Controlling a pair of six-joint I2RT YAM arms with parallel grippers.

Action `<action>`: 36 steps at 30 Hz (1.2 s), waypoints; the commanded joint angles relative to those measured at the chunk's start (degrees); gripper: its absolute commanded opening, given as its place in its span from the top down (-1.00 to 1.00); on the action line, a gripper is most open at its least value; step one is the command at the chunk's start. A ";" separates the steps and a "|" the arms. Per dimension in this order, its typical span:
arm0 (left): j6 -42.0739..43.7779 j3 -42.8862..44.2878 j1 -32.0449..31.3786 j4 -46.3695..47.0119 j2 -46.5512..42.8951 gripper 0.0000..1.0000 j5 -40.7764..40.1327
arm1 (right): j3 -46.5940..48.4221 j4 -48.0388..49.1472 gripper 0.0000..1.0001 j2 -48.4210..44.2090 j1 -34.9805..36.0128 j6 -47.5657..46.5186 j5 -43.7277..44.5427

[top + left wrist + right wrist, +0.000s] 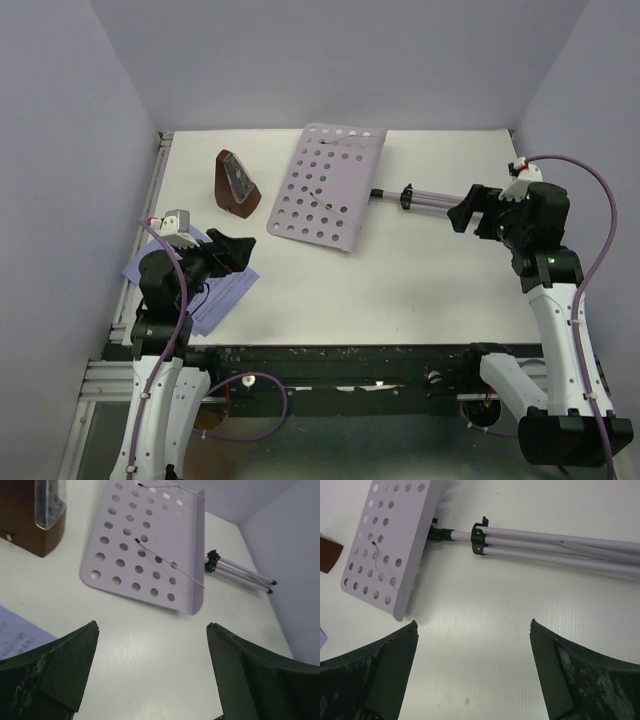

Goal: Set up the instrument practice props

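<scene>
Lower left of the frame, your left gripper (pixel 240 252) is spread open, with the sheet-music pages (pixel 222 296) just beneath it. At right, your right gripper (pixel 460 212) gapes too, near the tripod (pixel 428 198) legs. The music stand (pixel 325 185) lies flat at upper centre, with the metronome (pixel 236 186) to its left.

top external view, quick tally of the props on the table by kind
music stand: 1
metronome: 1
sheet-music pile: 1 (partly hidden, pages cannot be counted)
total: 3
</scene>
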 commanded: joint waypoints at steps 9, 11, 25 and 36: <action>-30.52 -11.59 -12.50 11.07 -1.34 -0.98 -5.03 | -7.99 9.81 -1.00 3.17 0.26 -15.51 -34.20; -31.39 -11.59 -17.68 13.17 3.22 -0.98 -9.34 | -9.22 10.34 -1.00 4.14 0.17 -18.96 -39.68; -42.81 -11.59 -39.24 46.54 40.65 -0.98 -35.89 | -9.84 4.72 -1.00 6.43 0.26 -28.11 -47.87; -51.78 -11.33 -41.26 81.96 68.52 -0.98 -42.49 | -10.28 5.51 -1.00 6.69 0.26 -27.93 -50.51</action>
